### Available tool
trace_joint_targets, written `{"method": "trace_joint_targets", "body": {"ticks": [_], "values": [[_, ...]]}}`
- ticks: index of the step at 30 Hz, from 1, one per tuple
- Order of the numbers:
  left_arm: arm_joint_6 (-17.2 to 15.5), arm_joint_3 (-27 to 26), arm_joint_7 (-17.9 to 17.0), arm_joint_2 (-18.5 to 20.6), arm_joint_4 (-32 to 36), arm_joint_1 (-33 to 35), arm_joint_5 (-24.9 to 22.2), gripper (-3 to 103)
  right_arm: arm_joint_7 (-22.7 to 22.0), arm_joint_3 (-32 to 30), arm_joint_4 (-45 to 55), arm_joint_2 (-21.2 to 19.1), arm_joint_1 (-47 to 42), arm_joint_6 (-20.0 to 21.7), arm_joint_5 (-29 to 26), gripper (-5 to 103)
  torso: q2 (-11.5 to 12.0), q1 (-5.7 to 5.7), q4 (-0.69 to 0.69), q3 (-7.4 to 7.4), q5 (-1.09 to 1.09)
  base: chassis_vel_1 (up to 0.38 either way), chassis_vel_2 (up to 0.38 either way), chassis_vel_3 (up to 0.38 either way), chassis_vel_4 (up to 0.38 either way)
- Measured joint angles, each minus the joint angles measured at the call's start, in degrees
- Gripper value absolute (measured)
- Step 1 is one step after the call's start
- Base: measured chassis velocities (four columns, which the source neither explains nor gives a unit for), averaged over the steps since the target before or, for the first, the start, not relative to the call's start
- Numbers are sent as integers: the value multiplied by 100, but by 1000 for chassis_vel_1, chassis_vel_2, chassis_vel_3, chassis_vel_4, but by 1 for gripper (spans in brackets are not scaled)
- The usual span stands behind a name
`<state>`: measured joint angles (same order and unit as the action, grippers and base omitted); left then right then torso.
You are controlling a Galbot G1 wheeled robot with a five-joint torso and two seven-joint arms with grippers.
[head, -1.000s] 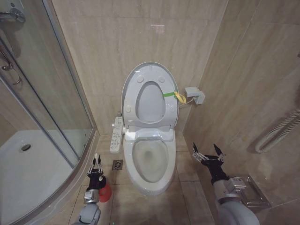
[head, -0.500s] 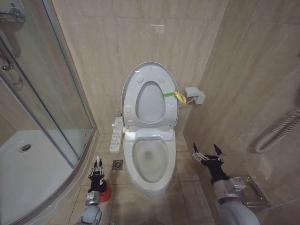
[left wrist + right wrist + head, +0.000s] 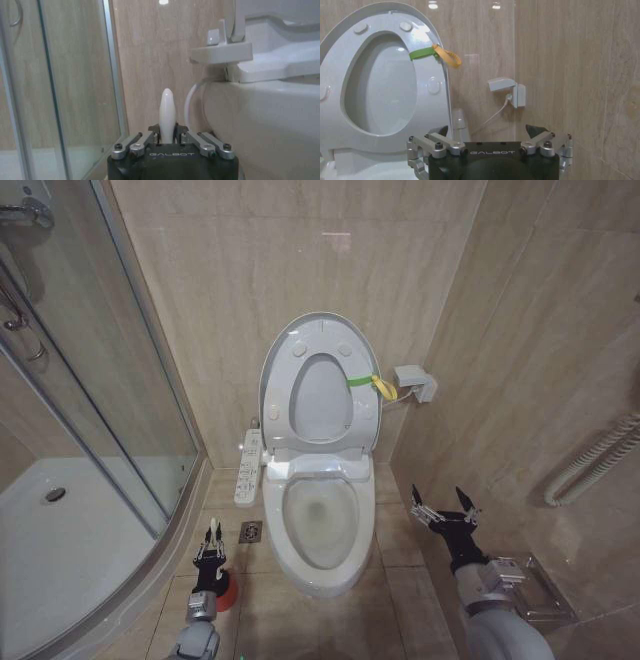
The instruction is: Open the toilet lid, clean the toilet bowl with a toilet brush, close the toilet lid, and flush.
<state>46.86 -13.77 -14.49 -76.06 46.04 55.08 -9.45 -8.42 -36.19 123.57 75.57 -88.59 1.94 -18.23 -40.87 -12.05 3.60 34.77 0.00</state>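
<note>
The toilet lid (image 3: 319, 318) stands raised against the wall with the seat ring (image 3: 283, 395) in front of it; a green-yellow band (image 3: 368, 383) hangs at its side. Below lies the open toilet bowl (image 3: 320, 525), its outer wall (image 3: 270, 123) close in the left wrist view. On the floor to its left, my left gripper (image 3: 210, 552) is shut on the pale handle (image 3: 166, 107) of the toilet brush (image 3: 212, 526), just above the red holder cup (image 3: 226, 590). The bristle head is hidden. Right of the bowl, my right gripper (image 3: 443, 506) hovers open and holds nothing.
A glass shower enclosure (image 3: 110, 410) and its white tray (image 3: 60, 530) fill the left. A floor drain (image 3: 250, 531) and a control panel (image 3: 248, 468) lie beside the bowl. A wall socket (image 3: 414, 384), a hose (image 3: 590, 465) and a metal rack (image 3: 530, 585) are at right.
My left gripper has sunk toward the red holder cup and its fingers have stayed shut around the brush handle, whose tip still pokes above them. The right arm has stayed still.
</note>
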Motion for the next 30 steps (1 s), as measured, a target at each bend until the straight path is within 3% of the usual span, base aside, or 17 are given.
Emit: {"method": "trace_joint_targets", "body": {"ticks": [18, 27, 28, 30], "values": [[1, -48, 278, -34, -497, -112, 293, 20, 0, 0, 1, 0, 0, 0, 0, 100, 0, 0, 1, 0, 0, 0, 0, 0, 0], [-9, -62, 182, 71, -264, 18, 319, 20, 0, 0, 1, 0, 0, 0, 0, 100, 0, 0, 0, 0, 0, 0, 0, 0, 0], [-10, -73, 152, 90, -200, 61, 325, 26, 0, 0, 0, 0, 0, 0, 0, 100, 0, 0, 0, 0, 0, 0, 0, 0, 0], [-12, -79, 90, 103, -125, 105, 326, 26, 0, 0, 0, 0, 0, 0, 0, 100, 0, 0, 0, 0, 0, 0, 0, 0, 0]]}}
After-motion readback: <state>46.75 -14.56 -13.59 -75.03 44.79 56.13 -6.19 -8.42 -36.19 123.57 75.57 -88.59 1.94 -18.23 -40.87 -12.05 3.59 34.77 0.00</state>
